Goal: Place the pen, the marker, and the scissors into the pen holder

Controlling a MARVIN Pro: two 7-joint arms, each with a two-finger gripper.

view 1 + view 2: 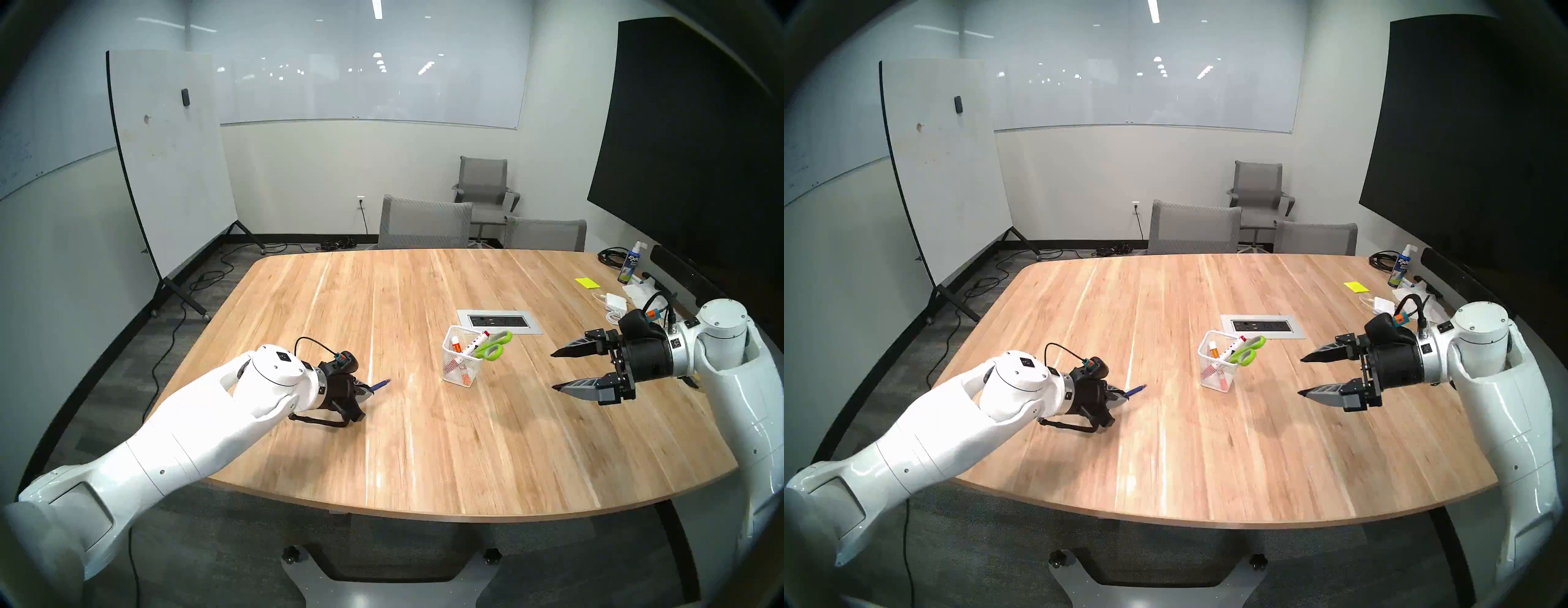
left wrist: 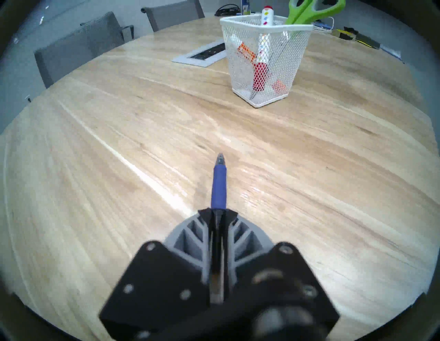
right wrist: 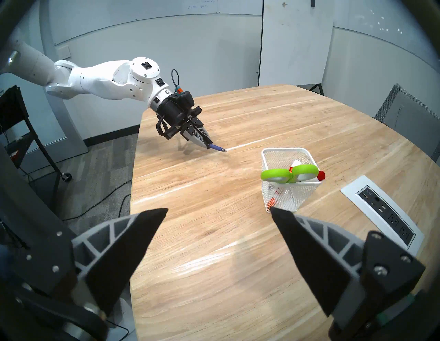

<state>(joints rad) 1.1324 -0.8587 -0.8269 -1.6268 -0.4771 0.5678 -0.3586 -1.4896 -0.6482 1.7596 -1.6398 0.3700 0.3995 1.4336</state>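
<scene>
My left gripper is shut on the slim blue pen, low over the table's left side. The pen's silver tip sticks out past the fingertips toward the pen holder. The white mesh pen holder stands mid-table. Inside it lean a white marker with red ends and the green-handled scissors, handles up. My right gripper hangs open and empty to the holder's right.
A grey power outlet plate is set into the table behind the holder. At the far right lie a charger, a yellow notepad, cables and a spray bottle. Grey chairs stand at the far edge.
</scene>
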